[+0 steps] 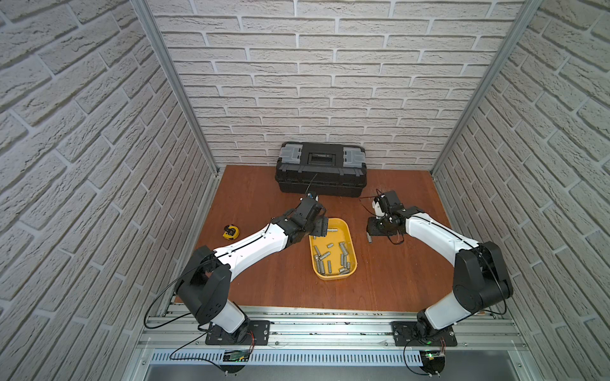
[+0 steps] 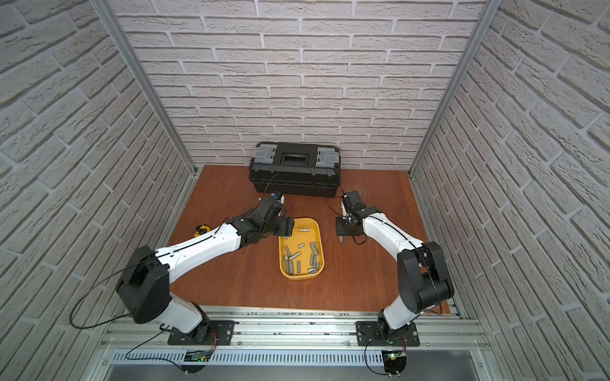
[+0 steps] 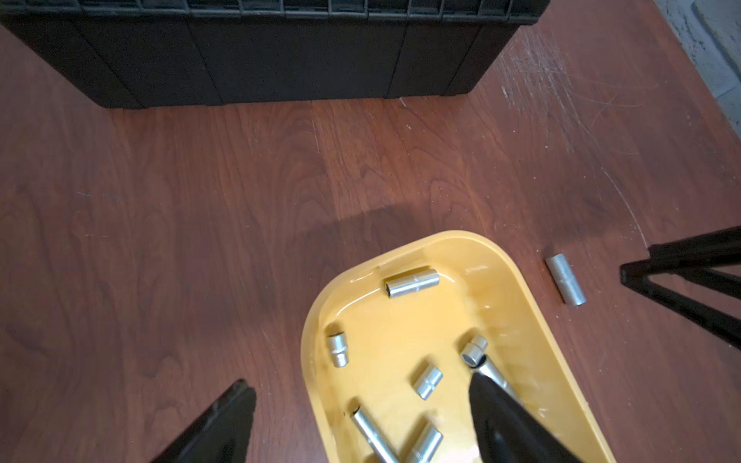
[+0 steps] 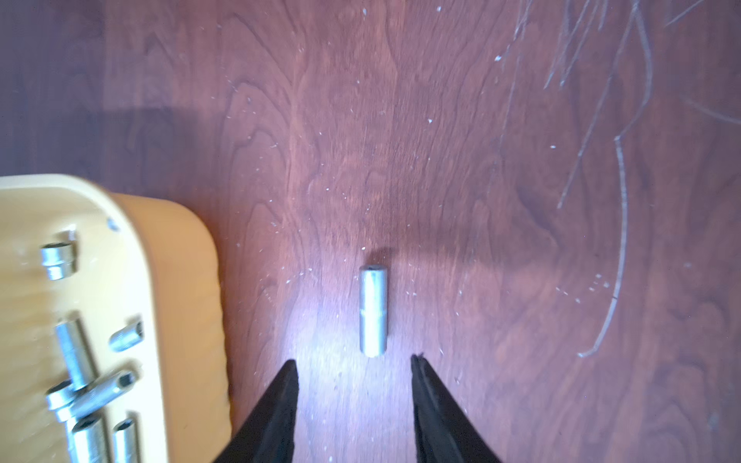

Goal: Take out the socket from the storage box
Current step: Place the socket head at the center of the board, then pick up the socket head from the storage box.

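A right gripper is shown from its wrist camera with its jaws parted to a moderate gap, and nothing is held between them. A single silver socket is laid flat on the reddish wooden table just ahead of the fingertips, lined up with the gap between them and touched by neither finger. The storage box, a shallow yellow tray with rounded corners, is seen off to one side of this gripper, near but apart from the lone socket, which lies fully outside it.

The left gripper is shown spread wide and empty. One finger is placed over the bare table just outside the tray's rim, while the other is hung over the tray, well above a slanted socket there, which is not touched. Several other sockets are scattered lying down on the tray floor, ahead of and beneath this gripper. A black toolbox is set well ahead of it, by the back wall. In a top view, a yellow and black tape measure is seen lying on the table beside the left arm, well to the left of its gripper.
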Motion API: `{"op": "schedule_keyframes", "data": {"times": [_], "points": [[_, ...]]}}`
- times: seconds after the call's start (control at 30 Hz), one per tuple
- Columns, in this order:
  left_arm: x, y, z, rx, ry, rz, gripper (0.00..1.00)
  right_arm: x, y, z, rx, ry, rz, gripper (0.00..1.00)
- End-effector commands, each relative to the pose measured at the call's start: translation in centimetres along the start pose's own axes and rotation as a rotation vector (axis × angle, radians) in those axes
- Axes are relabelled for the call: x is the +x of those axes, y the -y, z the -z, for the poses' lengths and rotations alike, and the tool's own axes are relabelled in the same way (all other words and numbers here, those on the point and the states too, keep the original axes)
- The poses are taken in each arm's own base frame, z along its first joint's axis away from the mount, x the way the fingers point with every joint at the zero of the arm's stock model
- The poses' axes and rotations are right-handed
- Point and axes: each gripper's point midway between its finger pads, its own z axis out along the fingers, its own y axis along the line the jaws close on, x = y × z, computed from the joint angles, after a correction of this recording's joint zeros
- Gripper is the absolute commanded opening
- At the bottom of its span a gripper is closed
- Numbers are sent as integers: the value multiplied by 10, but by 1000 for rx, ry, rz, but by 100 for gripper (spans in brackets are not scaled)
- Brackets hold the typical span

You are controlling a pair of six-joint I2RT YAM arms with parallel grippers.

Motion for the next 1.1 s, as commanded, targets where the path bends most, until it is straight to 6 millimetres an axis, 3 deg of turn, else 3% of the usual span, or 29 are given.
{"op": "schedule_keyframes", "data": {"times": [0.0,0.23,0.53,1.07], "points": [[8,12,-2,1,-63,-38,84,-2,-5,21,-35,39,-22,47],[20,24,-19,18,-127,-69,82,12,-3,39,-41,66,-24,47],[38,26,-37,10,-225,-92,72,42,3,37,-44,67,-62,48],[68,47,-65,16,-368,-192,58,43,2,30,-46,46,-57,48]]}}
